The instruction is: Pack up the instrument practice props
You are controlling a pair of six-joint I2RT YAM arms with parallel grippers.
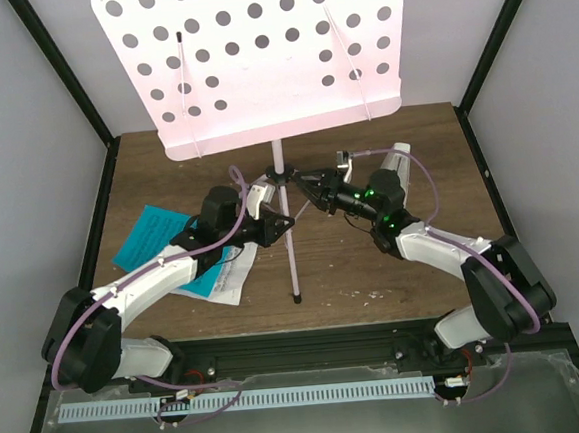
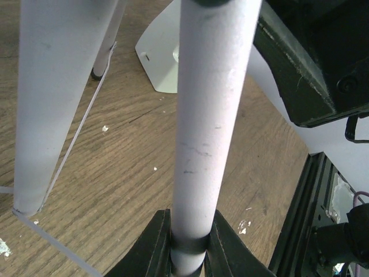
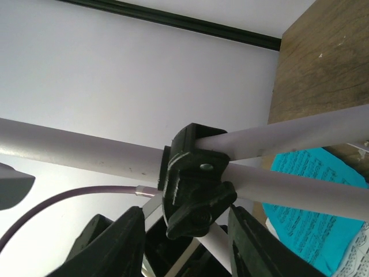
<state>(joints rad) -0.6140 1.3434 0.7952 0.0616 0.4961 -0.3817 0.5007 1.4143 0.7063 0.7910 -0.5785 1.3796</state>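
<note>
One music stand (image 1: 271,108) on wood table (image 1: 394,263), pale walls (image 1: 23,147)

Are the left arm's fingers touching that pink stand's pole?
Touching. The left wrist view shows the left fingers pressed against both sides of the music stand's pole.

The music stand (image 1: 282,122) stands at the middle of the tabletop (image 1: 393,258), its desk filling the upper centre of the top view and one leg reaching down to lower centre. The sheet music booklet (image 1: 154,235) lies flat at centre left, partly under the left arm (image 1: 144,283). The left end effector (image 1: 280,223) sits just left of the stand's pole. The right end effector (image 1: 303,187) sits just right of it, straddling the leg hub (image 3: 196,190). In the left wrist view the metronome (image 2: 164,57) sits at upper centre, between two tubes.
</note>
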